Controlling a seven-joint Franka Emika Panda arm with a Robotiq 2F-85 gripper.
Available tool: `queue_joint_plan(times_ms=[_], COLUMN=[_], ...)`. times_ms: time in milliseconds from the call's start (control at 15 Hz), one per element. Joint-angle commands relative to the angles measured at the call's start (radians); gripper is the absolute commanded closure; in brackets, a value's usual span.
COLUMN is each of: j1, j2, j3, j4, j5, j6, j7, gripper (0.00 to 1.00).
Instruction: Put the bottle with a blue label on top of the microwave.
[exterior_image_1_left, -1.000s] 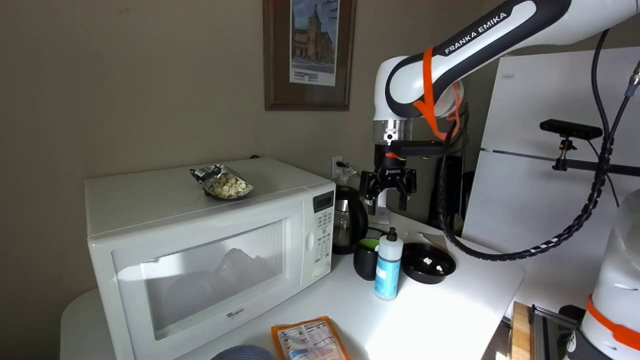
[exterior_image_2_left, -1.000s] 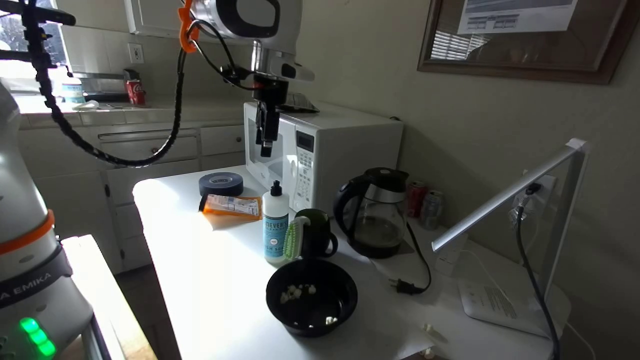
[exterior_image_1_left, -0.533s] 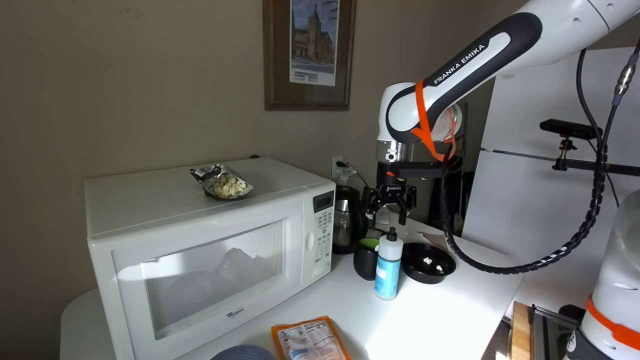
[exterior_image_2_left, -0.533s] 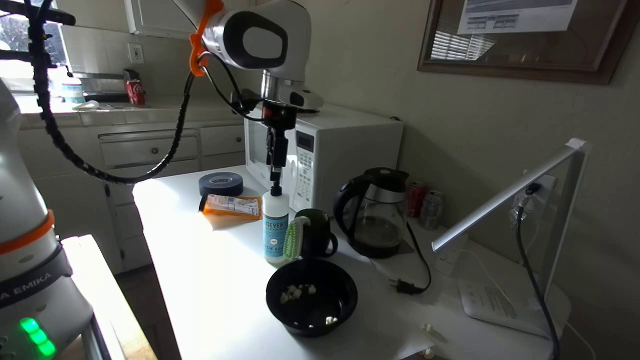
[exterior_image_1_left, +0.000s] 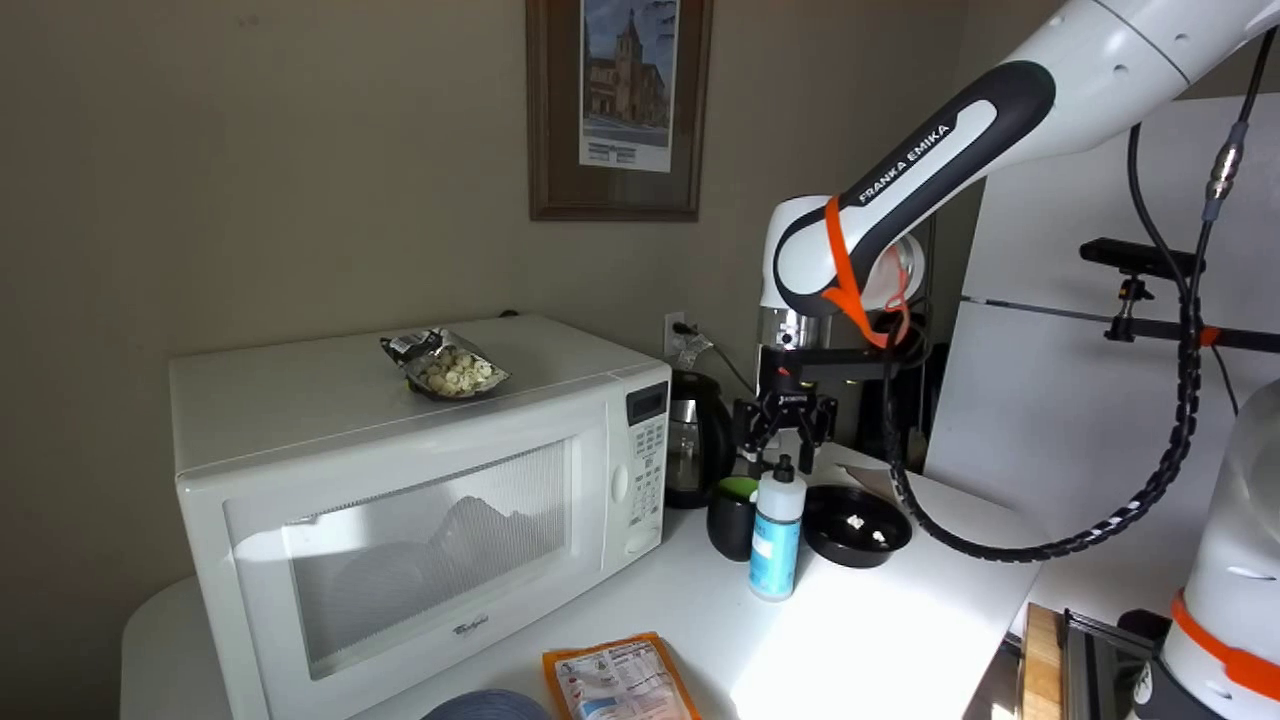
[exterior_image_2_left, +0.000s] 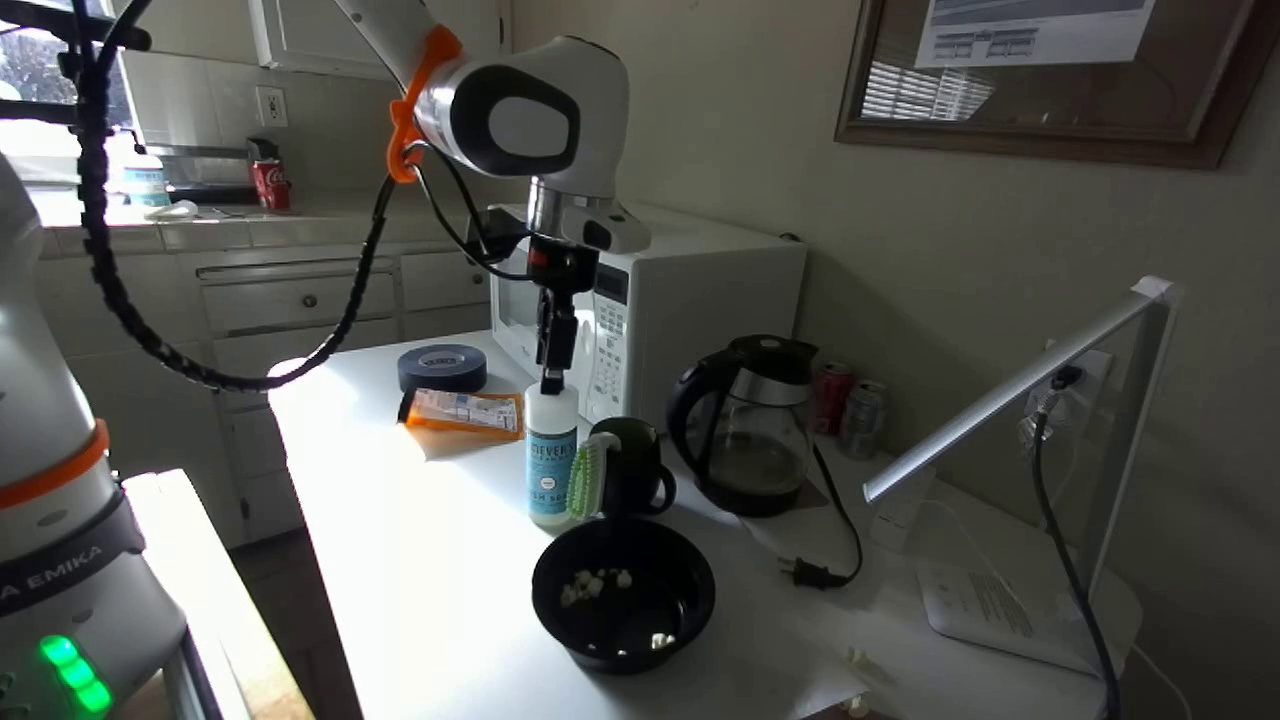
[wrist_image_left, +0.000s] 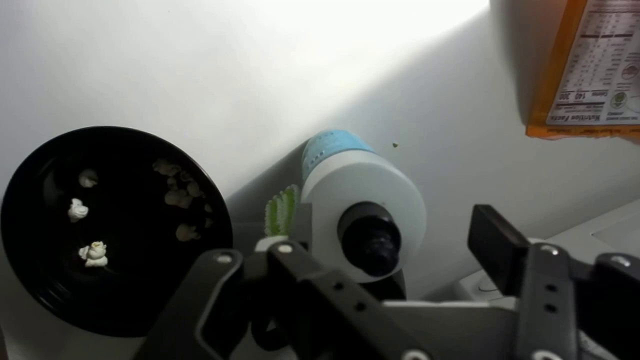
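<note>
The gripper (exterior_image_1_left: 781, 464) is over the bottle with a blue label (exterior_image_1_left: 776, 545), and its fingers (wrist_image_left: 500, 255) are wide apart; in the wrist view, the black cap (wrist_image_left: 370, 237) appears between them. The bottle stands upright on the white table (exterior_image_1_left: 850, 640), just beside the dark mug (exterior_image_2_left: 628, 465) and near the microwave (exterior_image_1_left: 430, 540).

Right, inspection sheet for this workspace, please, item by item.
Surface: white table, partly in bright glare.
Job's things: bottle with a blue label upright on the table; microwave with an open popcorn bag on top.
Clutter: dark cup, brush, black bowl holding popcorn, kettle, orange packet, tape roll.
Gripper: open at the bottle's dark cap, not closed on it.
Cables: black cable looping below the arm; plug lying on the table.
Surroundings: framed picture, white fridge.
</note>
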Motion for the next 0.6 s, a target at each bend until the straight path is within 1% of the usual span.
queue_joint_plan(times_ms=[0,200,400,467,533], j1=[-0.006,-0.011,-0.021,-0.019,-0.014], j2=[0.002,-0.001,-0.011,-0.025,-0.061], j3=[-0.001,-0.003,0.001,0.004,0.012], j4=[-0.017,-0.016,-0.016,-0.019,-0.03], j5=[-0.008,-0.017,-0.047,-0.052,-0.064], j6=[0.025,0.022,0.016,0.009,0.001], j7=[0.012,0.02,0.046,0.042,0.041], gripper=[0.5,0.74,0.95,0.93,0.93])
